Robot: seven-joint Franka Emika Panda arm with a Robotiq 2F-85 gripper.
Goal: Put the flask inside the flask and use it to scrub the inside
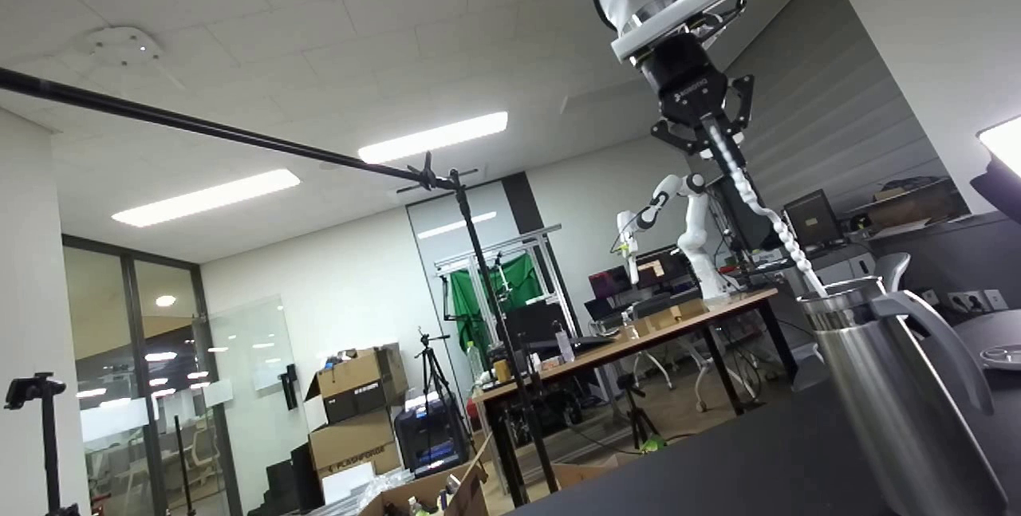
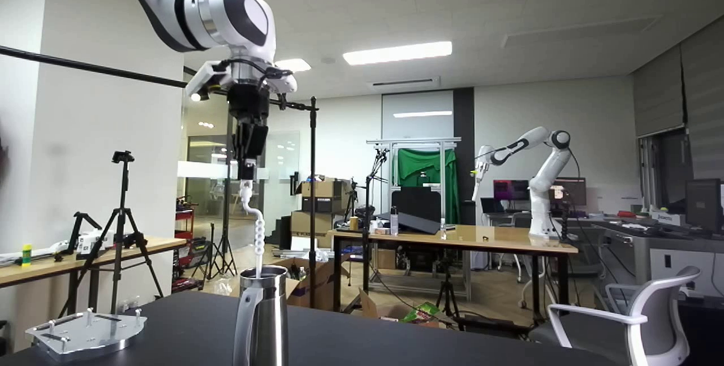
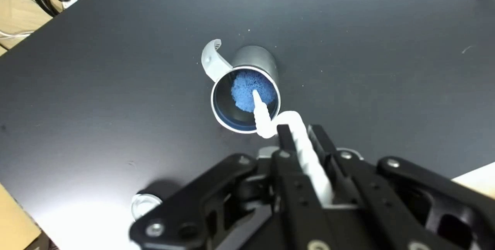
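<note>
In the wrist view, up and left of the brushed-steel flask [image 3: 258, 57], the black tabletop [image 3: 116, 99] ends in a slanting edge, well apart from the flask, so a small push that way should not send it over. The flask's pale handle [image 3: 212, 61] juts toward that side and might snag a wide swing. The flask stands upright on the tabletop, mouth up, presumably so it can be scrubbed from above. A blue brush head [image 3: 245, 91] sits inside it; whether it touches wall or bottom cannot be told. Further right, above the flask, the gripper [image 3: 301, 134] is pinched narrow on the bottle brush's white shaft [image 3: 291, 118], likely held high to clear the rim [image 3: 236, 130]. That rim bounds any stroke; to the flask's right the tabletop runs on widely, which should give room to shift.
</note>
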